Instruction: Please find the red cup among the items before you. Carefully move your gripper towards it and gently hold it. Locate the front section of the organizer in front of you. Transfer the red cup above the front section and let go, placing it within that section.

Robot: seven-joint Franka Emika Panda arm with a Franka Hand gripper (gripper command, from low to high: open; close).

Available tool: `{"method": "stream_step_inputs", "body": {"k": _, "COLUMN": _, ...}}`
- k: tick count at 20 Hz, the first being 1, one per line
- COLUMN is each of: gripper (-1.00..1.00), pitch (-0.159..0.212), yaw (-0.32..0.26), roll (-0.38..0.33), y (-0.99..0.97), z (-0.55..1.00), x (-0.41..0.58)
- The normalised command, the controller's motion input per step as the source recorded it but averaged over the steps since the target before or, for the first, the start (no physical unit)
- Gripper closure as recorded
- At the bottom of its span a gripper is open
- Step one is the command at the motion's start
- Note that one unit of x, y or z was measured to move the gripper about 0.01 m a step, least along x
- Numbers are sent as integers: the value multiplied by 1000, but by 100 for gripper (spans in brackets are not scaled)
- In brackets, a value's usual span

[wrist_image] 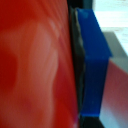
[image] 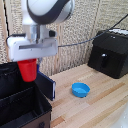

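The red cup (image: 28,70) is hanging in the air, mouth end up under the gripper (image: 29,61) and its narrower base pointing down, over the organizer (image: 20,107) at the exterior view's left. The gripper is clenching the cup — in the wrist view the organizer's blue-edged flap (wrist_image: 95,65) is showing beyond the cup's red wall (wrist_image: 35,65), with a thin dark line between them. The cup is filling most of that close view, so little else is showing there. The pale grey gripper block is sitting just above the cup's rim, under the bulky white arm (image: 47,12).

The organizer is standing open on the wooden table (image: 95,107), its black fabric walls rising around two compartments split by a black partition. The cup is hovering above the farther part of the box, not touching any wall; the front section (image: 22,117) is lying nearer the camera, below and ahead of the cup — whether the cup is directly over the partition or over the other compartment, I cannot tell from this angle. A dark flap with a bluish edge (image: 46,86) is standing at the organizer's side.

A shallow blue bowl (image: 80,89) is resting on the table well apart from the organizer, toward the exterior view's right. Beyond it a black boxy appliance (image: 109,52) is sitting against the woven backdrop, with a cable from the gripper running past it.
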Motion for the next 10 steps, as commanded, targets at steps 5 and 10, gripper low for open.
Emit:
{"method": "stream_step_inputs", "body": {"k": 5, "gripper": 100, "pitch": -4, "yaw": 12, "roll": -133, "y": 656, "z": -770, "x": -455}}
{"method": "stream_step_inputs", "body": {"k": 10, "gripper": 100, "pitch": -95, "yaw": 57, "roll": -280, "y": 319, "z": -518, "x": -104}}
